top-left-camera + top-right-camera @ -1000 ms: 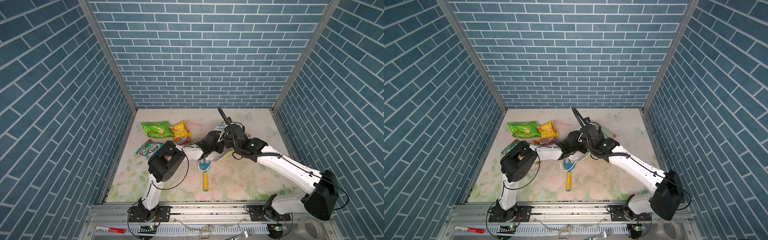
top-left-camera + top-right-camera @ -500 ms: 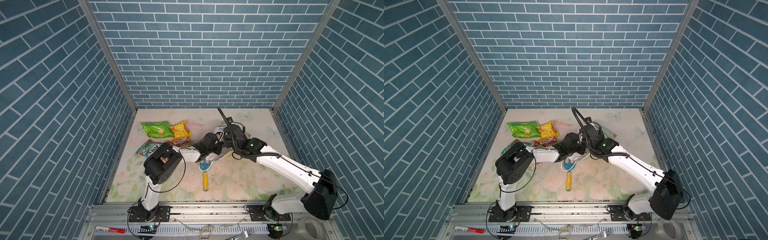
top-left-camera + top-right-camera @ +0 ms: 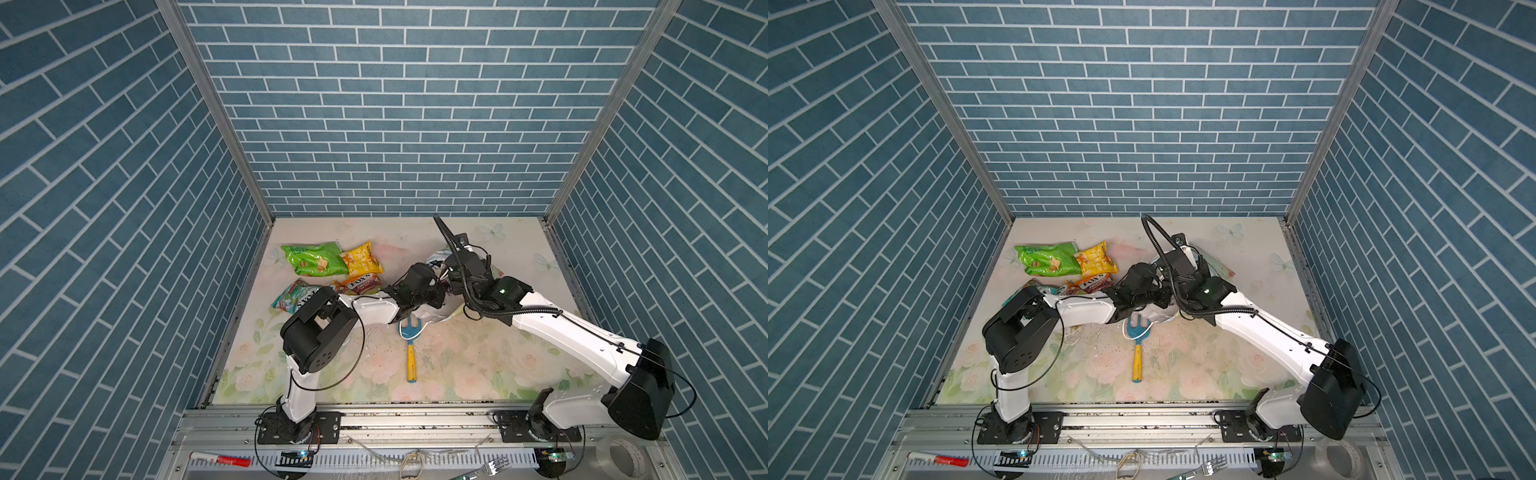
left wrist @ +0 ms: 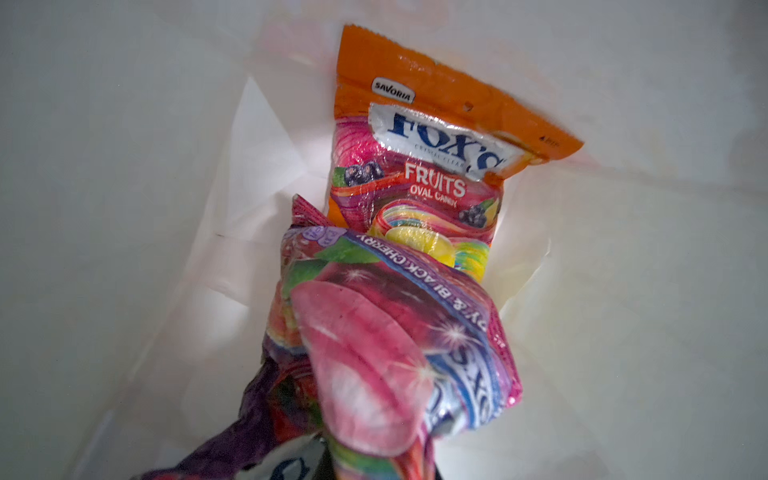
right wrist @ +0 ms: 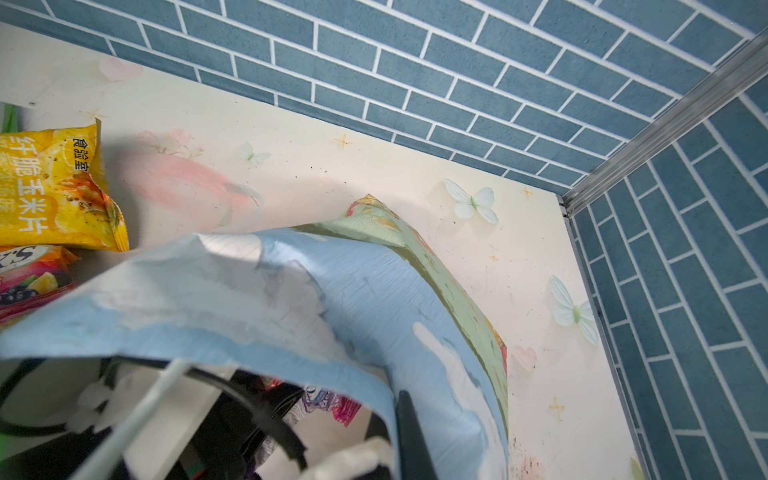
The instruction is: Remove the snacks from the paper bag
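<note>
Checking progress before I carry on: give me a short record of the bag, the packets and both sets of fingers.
paper bag: on its side, rim lifted
left fingers: inside the bag, closed on the purple packet
right fingers: closed on the bag's rim
left in bag: purple packet, orange packet
out on table: green packet, yellow packet, teal packet, second orange packet
other: toy rake beside the bag

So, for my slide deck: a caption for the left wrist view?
Left gripper holds a purple packet inside the paper bag; an orange packet lies deeper in.
</note>
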You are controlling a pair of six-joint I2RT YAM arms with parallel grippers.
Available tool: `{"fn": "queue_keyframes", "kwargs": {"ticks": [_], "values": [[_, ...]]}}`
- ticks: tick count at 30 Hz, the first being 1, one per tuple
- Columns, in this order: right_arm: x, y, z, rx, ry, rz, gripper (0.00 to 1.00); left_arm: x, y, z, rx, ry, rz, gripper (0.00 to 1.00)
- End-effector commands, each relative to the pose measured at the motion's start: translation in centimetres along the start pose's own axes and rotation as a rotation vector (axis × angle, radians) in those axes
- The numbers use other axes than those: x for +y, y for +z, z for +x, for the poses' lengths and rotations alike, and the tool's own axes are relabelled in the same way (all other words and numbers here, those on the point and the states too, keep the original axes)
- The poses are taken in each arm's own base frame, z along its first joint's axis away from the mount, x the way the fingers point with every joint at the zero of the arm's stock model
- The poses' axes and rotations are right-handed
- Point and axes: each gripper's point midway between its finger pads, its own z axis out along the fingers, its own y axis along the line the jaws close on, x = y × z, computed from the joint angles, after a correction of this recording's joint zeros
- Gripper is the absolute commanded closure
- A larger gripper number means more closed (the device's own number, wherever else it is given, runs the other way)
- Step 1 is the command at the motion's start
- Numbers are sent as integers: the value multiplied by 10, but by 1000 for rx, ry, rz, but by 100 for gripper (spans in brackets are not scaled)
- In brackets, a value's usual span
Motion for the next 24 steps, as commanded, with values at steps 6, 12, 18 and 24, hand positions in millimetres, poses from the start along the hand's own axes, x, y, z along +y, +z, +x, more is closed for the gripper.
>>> {"fn": "queue_keyframes", "kwargs": {"ticks": [6,12,18,24], "values": [[-21,0,5,13,-16,153,100,-22,-16,-41,-93,-65,100,100],[-26,-4,10,3,-8,186,100,-25,-14,-49,-102,-109,142,100],[-36,-10,16,-1,-2,228,100,-26,-10,-52,-98,-119,150,100],[-43,-14,19,-13,-1,267,100,-26,-6,-51,-87,-173,175,100]]}}
